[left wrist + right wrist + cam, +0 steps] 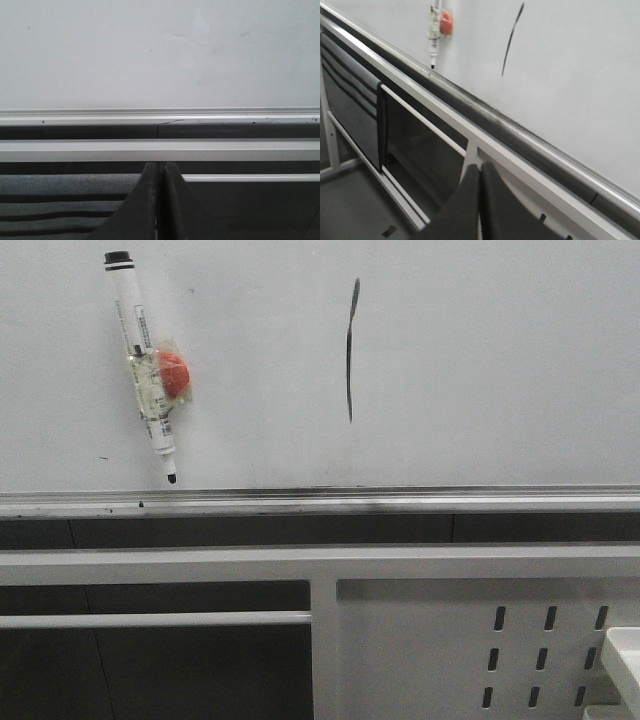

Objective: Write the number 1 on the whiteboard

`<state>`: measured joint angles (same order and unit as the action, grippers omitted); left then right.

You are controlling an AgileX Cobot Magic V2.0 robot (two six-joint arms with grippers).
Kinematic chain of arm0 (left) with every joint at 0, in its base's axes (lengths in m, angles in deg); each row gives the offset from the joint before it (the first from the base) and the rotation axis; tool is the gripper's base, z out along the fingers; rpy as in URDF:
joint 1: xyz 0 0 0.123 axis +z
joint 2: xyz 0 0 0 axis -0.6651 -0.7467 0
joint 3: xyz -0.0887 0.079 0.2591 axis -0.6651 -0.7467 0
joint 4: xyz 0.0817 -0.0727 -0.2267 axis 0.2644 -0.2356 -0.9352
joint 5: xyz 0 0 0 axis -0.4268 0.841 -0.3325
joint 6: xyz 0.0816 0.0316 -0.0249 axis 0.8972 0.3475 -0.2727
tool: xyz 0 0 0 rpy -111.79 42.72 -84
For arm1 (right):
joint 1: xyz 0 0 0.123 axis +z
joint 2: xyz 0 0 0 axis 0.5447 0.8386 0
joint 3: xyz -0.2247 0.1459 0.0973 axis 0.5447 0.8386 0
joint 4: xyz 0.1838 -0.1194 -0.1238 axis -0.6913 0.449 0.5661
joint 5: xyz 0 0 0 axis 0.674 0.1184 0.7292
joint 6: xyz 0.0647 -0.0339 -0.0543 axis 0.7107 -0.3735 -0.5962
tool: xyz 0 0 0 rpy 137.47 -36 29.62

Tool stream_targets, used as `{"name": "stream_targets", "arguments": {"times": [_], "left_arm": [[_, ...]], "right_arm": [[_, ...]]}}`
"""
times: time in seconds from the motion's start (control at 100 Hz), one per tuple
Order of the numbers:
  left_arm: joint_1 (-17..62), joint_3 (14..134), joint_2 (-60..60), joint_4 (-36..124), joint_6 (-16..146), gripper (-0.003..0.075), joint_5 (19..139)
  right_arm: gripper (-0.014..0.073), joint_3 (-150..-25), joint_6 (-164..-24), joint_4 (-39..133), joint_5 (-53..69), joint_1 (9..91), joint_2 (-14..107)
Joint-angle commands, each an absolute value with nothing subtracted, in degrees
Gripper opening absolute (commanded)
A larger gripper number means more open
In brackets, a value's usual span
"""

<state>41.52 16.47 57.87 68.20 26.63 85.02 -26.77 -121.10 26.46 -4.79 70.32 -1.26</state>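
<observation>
The whiteboard [480, 370] fills the upper front view, with a silver rail [400, 500] along its bottom edge. The number 1 [351, 350] is a thin black, slightly curved stroke near the board's middle; it also shows in the right wrist view [512, 40]. A marker pen [145, 365] with a black cap hangs tilted on the board at the left, held by an orange-red magnet [173, 375]; the pen [434, 32] shows in the right wrist view too. My left gripper [160, 167] is shut and empty, low below the rail. My right gripper [481, 167] is shut and empty, away from the board.
A white metal frame [320, 565] runs below the rail, with a perforated panel [540, 650] at the lower right and a thin white bar [150, 619] at the left. Dark striped fabric [55, 200] lies behind the frame. A white block [625, 655] sits at the right edge.
</observation>
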Motion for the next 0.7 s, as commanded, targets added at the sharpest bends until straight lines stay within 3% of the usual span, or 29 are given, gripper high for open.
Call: {"name": "stream_targets", "arguments": {"times": [0.0,0.2,0.37,0.46,0.69], "left_arm": [[41.2,14.47,59.19,67.79,25.95,-0.002,81.8],[41.2,14.47,59.19,67.7,25.95,-0.002,81.7],[41.2,14.47,59.19,67.7,25.95,-0.002,81.7],[41.2,14.47,59.11,67.7,25.95,-0.002,81.46],[41.2,14.47,59.11,67.7,25.95,-0.002,81.46]], "right_arm": [[-0.0069,-26.18,-117.13,31.27,-10.36,67.33,-1.99],[-0.0069,-26.06,-83.14,58.87,-7.97,51.27,-4.73],[-0.0069,-26.06,-80.43,60.56,4.23,38.32,-14.38],[-0.0069,-26.06,-76.89,60.56,6.45,33.0,-13.84],[-0.0069,-26.06,-74.67,60.56,12.76,28.28,-13.96]]}}
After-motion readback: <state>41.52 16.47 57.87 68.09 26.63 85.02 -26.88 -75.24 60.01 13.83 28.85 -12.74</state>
